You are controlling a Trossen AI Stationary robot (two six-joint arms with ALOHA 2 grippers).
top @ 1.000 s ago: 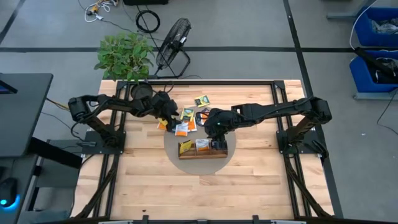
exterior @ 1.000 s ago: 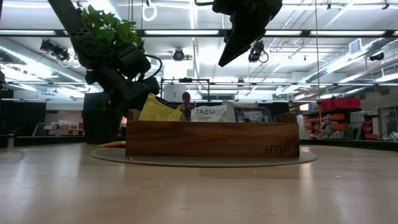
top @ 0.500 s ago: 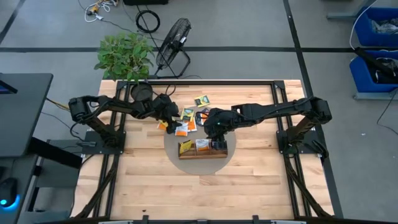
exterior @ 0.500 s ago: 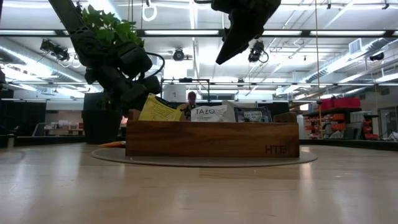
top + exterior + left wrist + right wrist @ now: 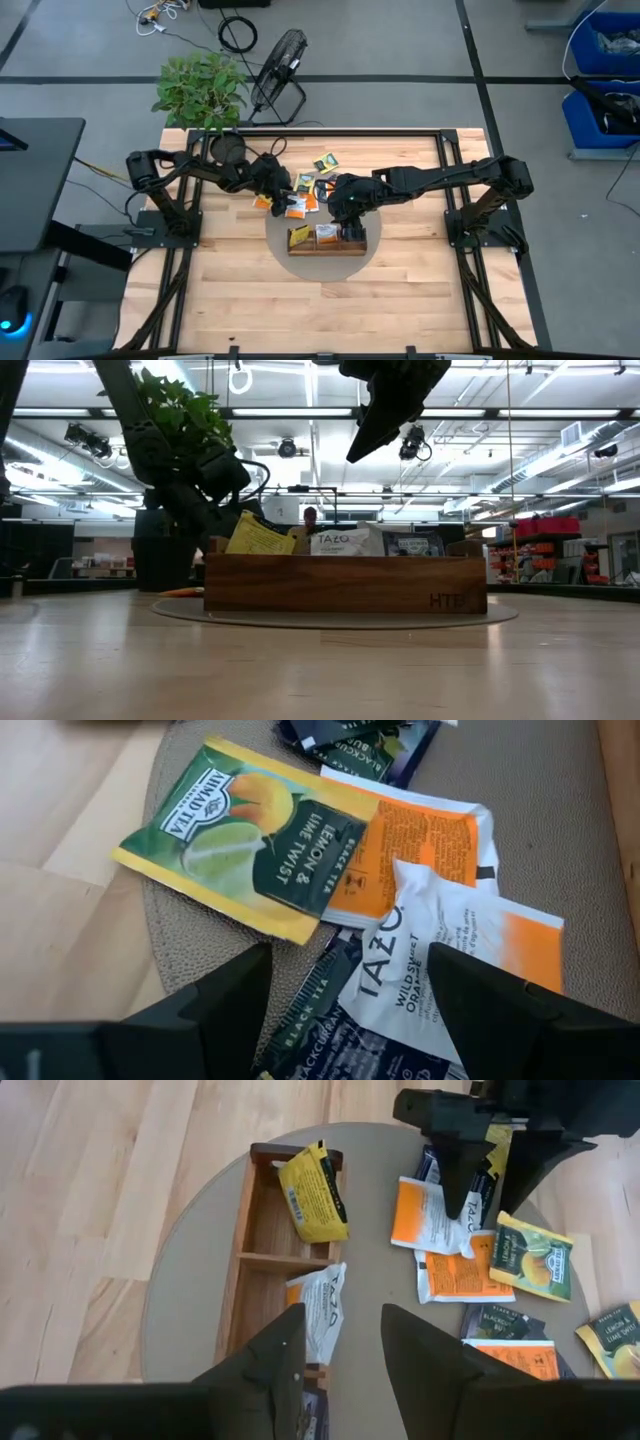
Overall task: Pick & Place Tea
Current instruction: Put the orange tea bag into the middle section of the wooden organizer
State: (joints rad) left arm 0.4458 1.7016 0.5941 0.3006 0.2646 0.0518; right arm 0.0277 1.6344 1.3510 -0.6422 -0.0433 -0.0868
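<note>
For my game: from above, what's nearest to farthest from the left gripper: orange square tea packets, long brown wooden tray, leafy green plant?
1. Orange square tea packets, beside left gripper.
2. Long brown wooden tray, mid-table.
3. Leafy green plant, off the table.

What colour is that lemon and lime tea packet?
The lemon and lime packet is green with a yellow edge and fruit pictures, clearest in the left wrist view.

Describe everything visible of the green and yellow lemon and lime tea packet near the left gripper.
The lemon and lime tea packet is a flat square sachet, green with yellow edges, printed with citrus fruit and a dark label. It lies flat at the edge of the round grey mat, one corner over the wooden table, overlapping an orange packet. The open left gripper hovers nearby, not touching it.
</note>
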